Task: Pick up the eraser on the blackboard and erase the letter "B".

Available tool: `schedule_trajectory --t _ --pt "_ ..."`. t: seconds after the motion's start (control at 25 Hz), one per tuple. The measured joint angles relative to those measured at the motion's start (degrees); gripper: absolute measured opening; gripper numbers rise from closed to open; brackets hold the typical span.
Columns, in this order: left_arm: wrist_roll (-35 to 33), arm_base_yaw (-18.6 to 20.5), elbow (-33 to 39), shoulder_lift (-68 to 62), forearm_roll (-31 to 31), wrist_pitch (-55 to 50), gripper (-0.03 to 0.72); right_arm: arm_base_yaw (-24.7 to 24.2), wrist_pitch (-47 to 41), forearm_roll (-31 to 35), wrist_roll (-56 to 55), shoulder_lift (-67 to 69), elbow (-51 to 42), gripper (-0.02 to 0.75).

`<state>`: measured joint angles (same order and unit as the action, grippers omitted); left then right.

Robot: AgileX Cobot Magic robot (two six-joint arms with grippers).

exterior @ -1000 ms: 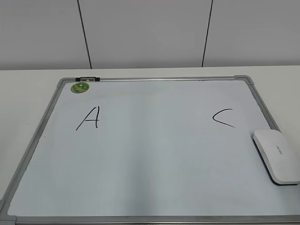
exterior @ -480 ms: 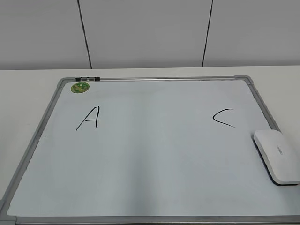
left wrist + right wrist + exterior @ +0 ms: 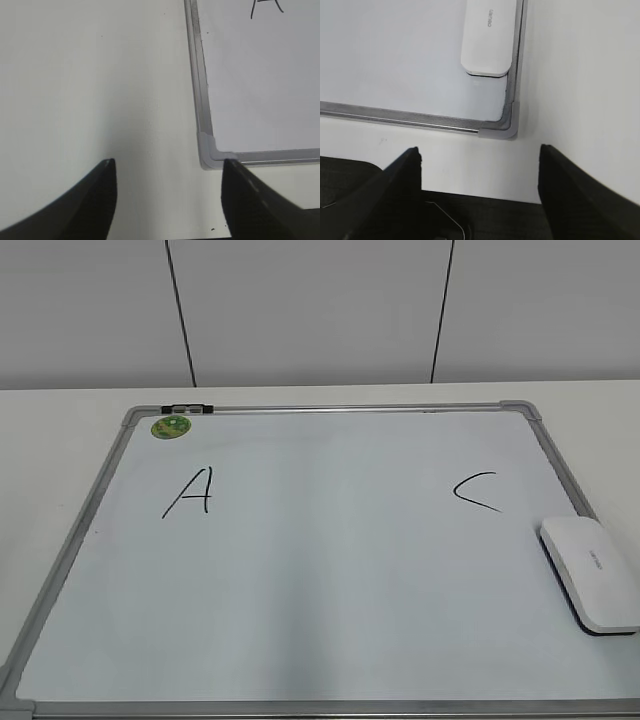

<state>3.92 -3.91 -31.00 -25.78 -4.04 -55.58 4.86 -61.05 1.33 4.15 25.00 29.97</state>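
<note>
The blackboard (image 3: 320, 570) is a white dry-erase board with a silver-grey frame, lying flat on the table. It bears a black "A" (image 3: 190, 492) and "C" (image 3: 477, 491); no letter "B" shows between them. The white eraser (image 3: 592, 572) lies at the board's right edge and also shows in the right wrist view (image 3: 487, 37). My left gripper (image 3: 167, 167) is open and empty over the table by the board's near left corner (image 3: 207, 150). My right gripper (image 3: 480, 152) is open and empty near the board's near right corner (image 3: 507, 122). Neither gripper shows in the exterior view.
A round green sticker (image 3: 171, 426) and a black clip (image 3: 187, 408) sit at the board's far left corner. White table (image 3: 60, 430) surrounds the board. A dark table edge (image 3: 485, 215) lies below my right gripper. A panelled wall stands behind.
</note>
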Motion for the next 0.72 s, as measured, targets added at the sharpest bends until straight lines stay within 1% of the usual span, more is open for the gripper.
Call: schedule_trajectory --t 0.16,0.36,0.52,0.72 --pt "0.0 0.0 0.0 3.84 0.03 0.0 0.497 0.0 -0.11 0.0 0.0 -1.49 0.0 0.537" --pt "0.0 0.0 0.0 12.24 0.03 0.0 0.497 0.0 -0.11 -0.21 0.0 -4.18 0.0 0.537" --pt "0.0 0.0 0.1 18.4 1.05 0.0 0.497 0.0 -0.11 -0.22 0.0 -8.42 0.0 0.537" --pt "0.0 0.0 0.1 22.39 1.76 0.0 0.497 0.0 -0.11 -0.67 0.0 -14.95 0.0 0.537"
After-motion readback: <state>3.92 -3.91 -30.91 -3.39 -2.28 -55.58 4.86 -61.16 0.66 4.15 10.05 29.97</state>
